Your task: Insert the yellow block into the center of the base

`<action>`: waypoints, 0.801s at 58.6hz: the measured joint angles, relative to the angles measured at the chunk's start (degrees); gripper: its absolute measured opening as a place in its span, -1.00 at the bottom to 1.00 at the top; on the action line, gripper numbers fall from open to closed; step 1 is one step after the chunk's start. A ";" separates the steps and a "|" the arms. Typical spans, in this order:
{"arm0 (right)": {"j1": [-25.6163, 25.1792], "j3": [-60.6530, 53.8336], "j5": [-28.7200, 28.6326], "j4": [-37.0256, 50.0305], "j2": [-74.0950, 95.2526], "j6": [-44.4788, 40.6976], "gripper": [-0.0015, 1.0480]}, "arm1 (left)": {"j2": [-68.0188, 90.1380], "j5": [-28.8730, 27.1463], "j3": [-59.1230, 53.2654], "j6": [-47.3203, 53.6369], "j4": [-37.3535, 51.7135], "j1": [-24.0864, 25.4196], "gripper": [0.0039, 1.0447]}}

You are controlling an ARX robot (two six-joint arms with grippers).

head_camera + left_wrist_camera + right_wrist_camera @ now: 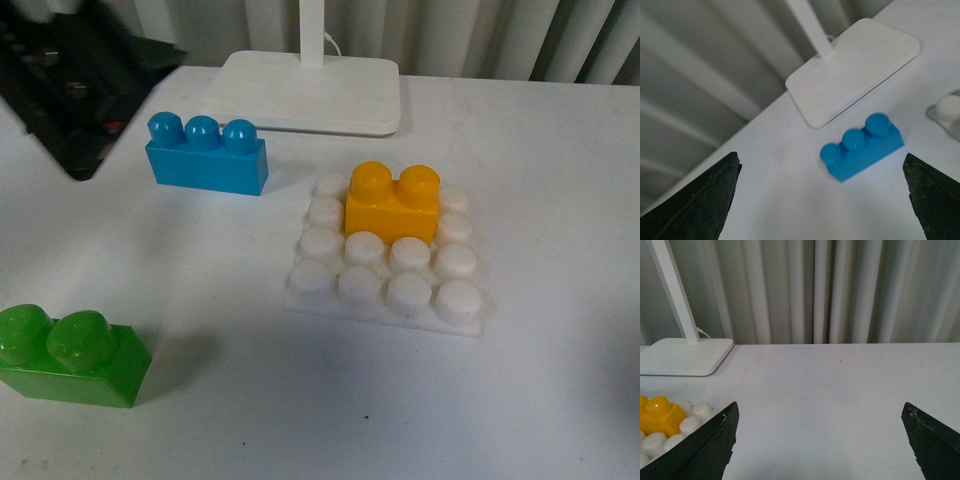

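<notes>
The yellow block [392, 205] stands upright on the white studded base [385, 290], over its middle columns toward the back, with white studs showing on both sides and in front. My left gripper appears at the back left of the front view. My left gripper [820, 200] is open over bare table, nothing between its fingers [695, 200], with the blue brick [862, 147] just beyond them. My right gripper [817, 450] is open and empty too. The yellow block [657, 415] and the base [695, 412] lie beside one of its fingers [702, 450], apart from it.
A blue three-stud brick [205, 155] lies left of the base, and a green brick [70, 355] sits at the front left. A flat white lamp foot [310, 90] with a pole stands behind. The black object [70, 80] at the back left is my left gripper, in the air.
</notes>
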 joint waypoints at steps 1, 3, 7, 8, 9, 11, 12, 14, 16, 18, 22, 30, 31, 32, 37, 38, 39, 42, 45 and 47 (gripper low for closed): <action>0.00 0.00 0.00 0.00 0.00 0.00 0.83 | -0.85 -0.42 -0.83 -1.68 0.09 0.33 0.88; 0.00 0.00 0.00 0.00 0.00 0.00 0.83 | -4.35 -1.77 -3.91 -5.66 -0.20 1.70 0.88; 0.00 0.00 0.00 0.00 0.00 0.00 0.83 | -11.06 -2.82 -8.85 -14.88 -3.02 4.17 0.88; 0.00 0.00 0.00 0.00 0.00 0.00 0.83 | -12.09 -2.84 -9.55 -15.52 -3.43 4.55 0.88; 0.00 0.00 0.00 0.00 0.00 0.00 0.83 | -13.90 -2.84 -10.80 -18.01 -4.13 5.18 0.88; 0.00 0.00 0.02 0.00 0.00 0.00 0.83 | -16.11 -3.19 -12.31 -21.33 -4.74 5.84 0.88; 0.00 0.00 0.02 0.00 0.00 0.00 0.83 | -17.07 -3.45 -12.96 -23.56 -4.94 6.12 0.88; 0.00 0.00 0.00 0.00 0.00 0.00 0.83 | -17.99 -3.43 -13.35 -25.51 -4.96 6.38 0.88; 0.00 0.00 0.00 0.00 0.00 0.00 0.83 | -18.62 -3.39 -13.40 -27.19 -4.96 6.40 0.88; 0.00 0.00 -0.07 0.00 0.00 0.00 0.83 | -18.80 -3.32 -13.40 -28.35 -4.96 6.40 0.88; 0.00 0.00 -0.02 0.00 0.00 0.00 0.83 | -18.73 -3.21 -13.40 -29.70 -4.96 6.43 0.88; 0.00 0.00 0.00 0.00 0.00 0.00 0.83 | -18.88 -7.45 -19.80 -33.68 12.57 7.39 0.41; 0.00 0.00 0.00 0.00 0.00 0.00 0.83 | -19.56 -7.15 -20.22 -33.83 12.85 7.74 0.34; 0.00 0.00 0.00 0.00 0.02 0.00 0.83 | -19.93 -7.08 -20.41 -33.90 12.87 7.91 0.31; 0.00 0.00 -0.02 0.00 0.00 0.00 0.83 | -23.61 -5.84 -22.14 -34.36 11.93 9.55 -0.04; 0.00 0.00 -0.02 0.00 0.00 0.00 0.83 | -24.30 -5.49 -22.45 -34.40 11.54 9.84 -0.11; 0.00 0.00 -0.02 0.00 0.00 0.00 0.83 | -24.94 -5.20 -22.73 -34.42 11.15 10.10 -0.18; 0.00 0.00 0.00 0.00 0.00 0.00 0.83 | -26.86 -4.26 -23.56 -34.47 9.81 10.84 -0.39; 0.00 0.00 0.00 0.00 0.00 0.00 0.83 | -28.50 -3.61 -24.11 -34.58 8.68 11.41 -0.56; 0.00 0.00 0.00 0.00 0.00 0.00 0.83 | -29.90 -3.06 -24.50 -34.62 7.74 11.91 -0.70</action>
